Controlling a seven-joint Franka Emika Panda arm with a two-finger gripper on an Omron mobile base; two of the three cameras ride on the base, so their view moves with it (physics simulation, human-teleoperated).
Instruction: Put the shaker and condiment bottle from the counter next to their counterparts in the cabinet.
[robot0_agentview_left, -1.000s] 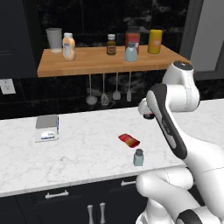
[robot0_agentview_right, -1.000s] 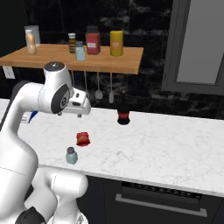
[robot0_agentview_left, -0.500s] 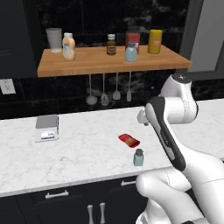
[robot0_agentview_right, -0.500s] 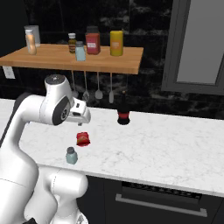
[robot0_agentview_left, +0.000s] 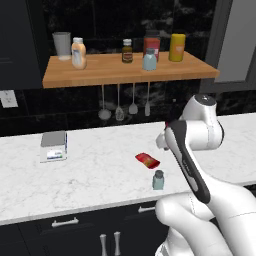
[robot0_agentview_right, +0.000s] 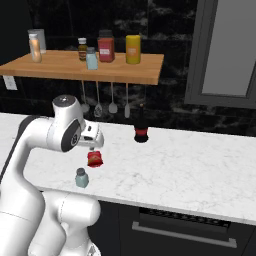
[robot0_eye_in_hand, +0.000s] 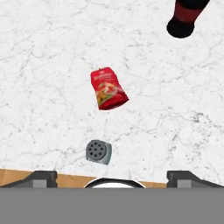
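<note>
On the counter (robot0_agentview_left: 90, 170): shaker (robot0_agentview_left: 158, 180) upright near the front edge, condiment bottle (robot0_agentview_left: 148, 160) standing farther back, neither yet on the cabinet (robot0_agentview_left: 125, 72). Gripper (robot0_eye_in_hand: 111, 176) hovered above the counter, jaws spread wide, nothing held. Risk judged: descending on the shaker could clip the nearby red packet or tip the shaker. Hand view showed shaker's perforated cap from above; right base view showed a dark bottle (robot0_agentview_right: 141, 131) standing behind.
</note>
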